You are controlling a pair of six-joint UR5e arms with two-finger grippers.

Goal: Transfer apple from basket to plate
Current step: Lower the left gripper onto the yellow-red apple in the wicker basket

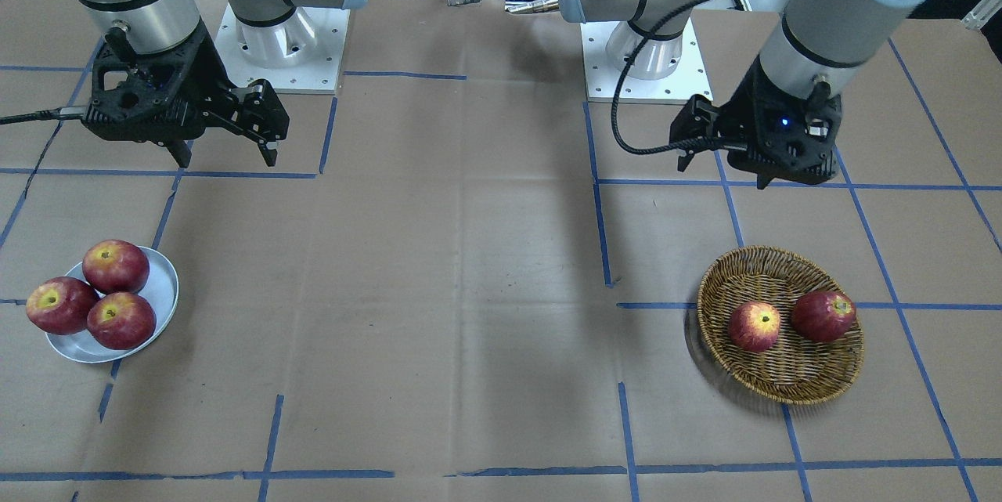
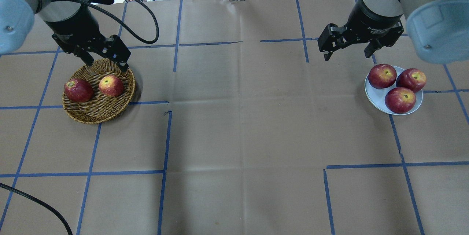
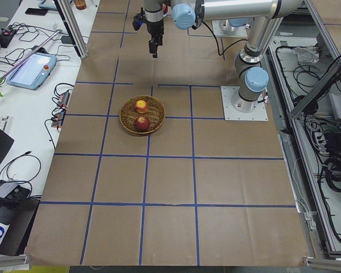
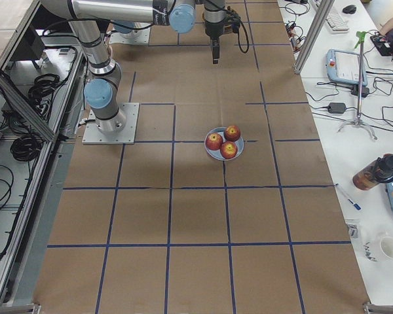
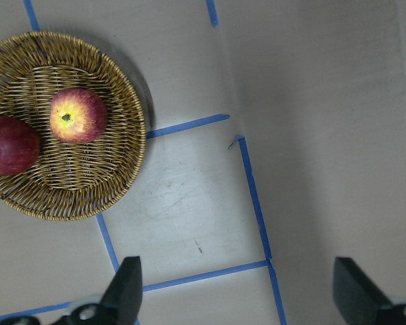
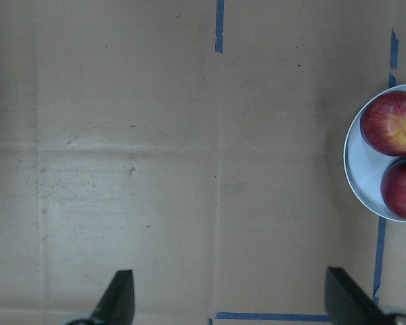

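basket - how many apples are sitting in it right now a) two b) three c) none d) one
a: the basket holds just the yellow-blushed apple and a darker red apple beside it.

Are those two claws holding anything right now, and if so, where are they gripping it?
Nothing is held: the left gripper and the right gripper are both open and empty.
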